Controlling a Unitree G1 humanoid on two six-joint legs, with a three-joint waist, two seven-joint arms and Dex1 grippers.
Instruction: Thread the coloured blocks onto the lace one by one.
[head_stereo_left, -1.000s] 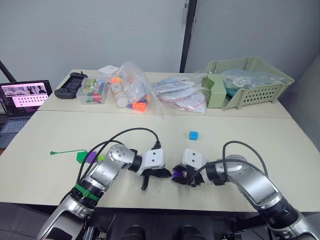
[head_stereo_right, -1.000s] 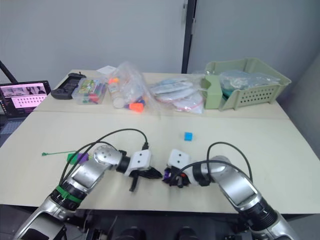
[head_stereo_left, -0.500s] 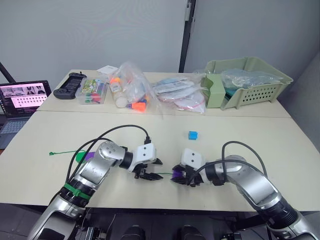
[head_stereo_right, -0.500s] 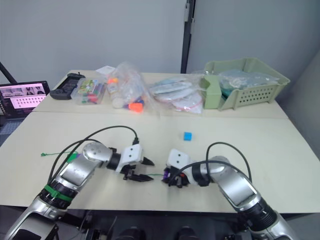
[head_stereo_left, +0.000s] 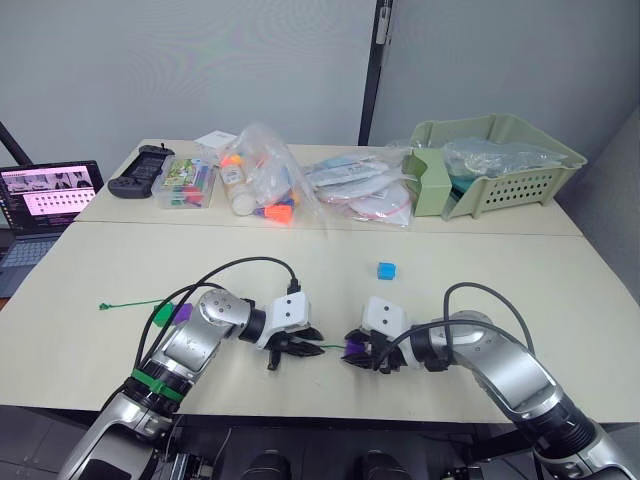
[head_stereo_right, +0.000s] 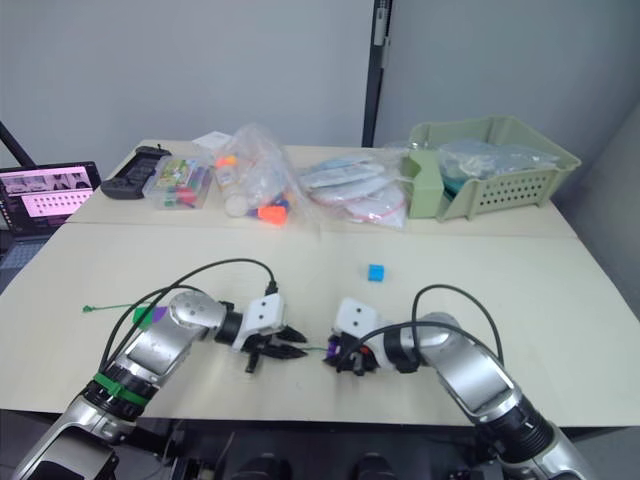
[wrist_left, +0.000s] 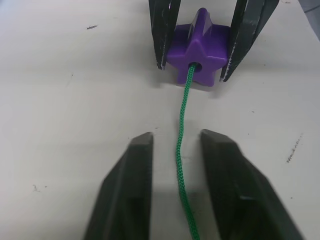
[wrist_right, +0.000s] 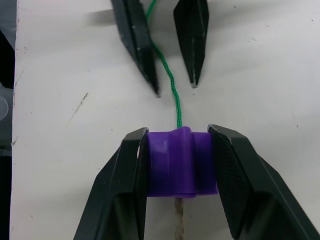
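My right gripper (wrist_right: 177, 160) has its jaws pinching a purple star block (wrist_right: 180, 162), holding it steady on the desk (wrist_left: 65, 100) so its hole faces my left side. The green lace (wrist_left: 182, 150) already runs through that hole. My left gripper (wrist_left: 175, 145) has its jaws spread on either side of the lace, just beside the block, placed to catch it. Beyond my right jaws sits 1 blue block (head_stereo_left: 386, 270), well apart, unthreaded
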